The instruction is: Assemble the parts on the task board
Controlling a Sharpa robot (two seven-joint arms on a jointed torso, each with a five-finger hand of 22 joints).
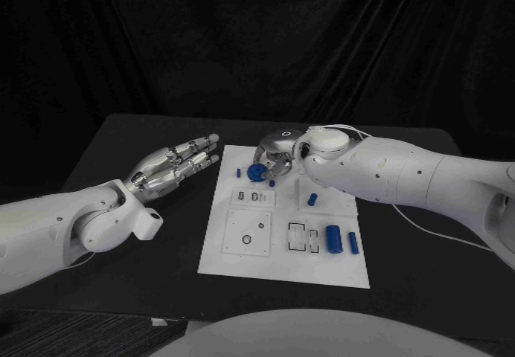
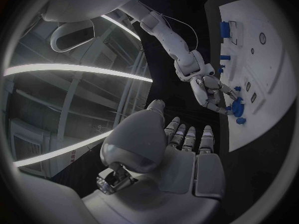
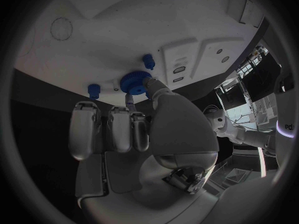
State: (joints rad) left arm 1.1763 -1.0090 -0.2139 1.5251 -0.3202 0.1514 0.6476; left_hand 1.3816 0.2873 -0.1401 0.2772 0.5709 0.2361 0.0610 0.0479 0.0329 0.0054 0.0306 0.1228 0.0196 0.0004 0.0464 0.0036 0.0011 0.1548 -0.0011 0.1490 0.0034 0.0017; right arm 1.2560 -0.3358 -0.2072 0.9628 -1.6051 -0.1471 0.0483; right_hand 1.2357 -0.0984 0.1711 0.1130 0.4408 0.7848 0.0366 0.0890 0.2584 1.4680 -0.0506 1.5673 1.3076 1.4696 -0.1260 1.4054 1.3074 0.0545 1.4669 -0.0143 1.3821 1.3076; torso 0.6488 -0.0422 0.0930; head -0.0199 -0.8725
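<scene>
— Black table [image 1: 129,245] all round, and we have the white task board [image 1: 322,271] in the middle of it. Starting from our left: the left hand [image 1: 172,167] hovers off the board's far-left corner, fingers straight and apart, nothing in them.

— Agreed. It has bare table under and beside it, so plenty of room there. Moving right?

— Our right hand [image 1: 277,152] is over the board's far end, fingertips [image 3: 151,84] pinching the round blue gear [image 1: 255,172]. It sits right at the fingertips, low on the board; we cannot tell whether it is already seated or just above the surface.

— Then what worries us?

— Two small blue pegs [image 3: 148,61] stand just beside the fingers, one on either side of the gear. If we tilt or slide the gear, we judge the curled fingers could knock one over. The pinch is only at the tips, so the gear could twist and jam askew.

— And the edge?

— The board's far edge lies just beyond the fingertips; a slip outward would put the gear on the table. Towards our wrist the board is crowded: slots and the blue cylinders [image 1: 335,239] well behind the fingers. Straight up is the free way out.
</scene>
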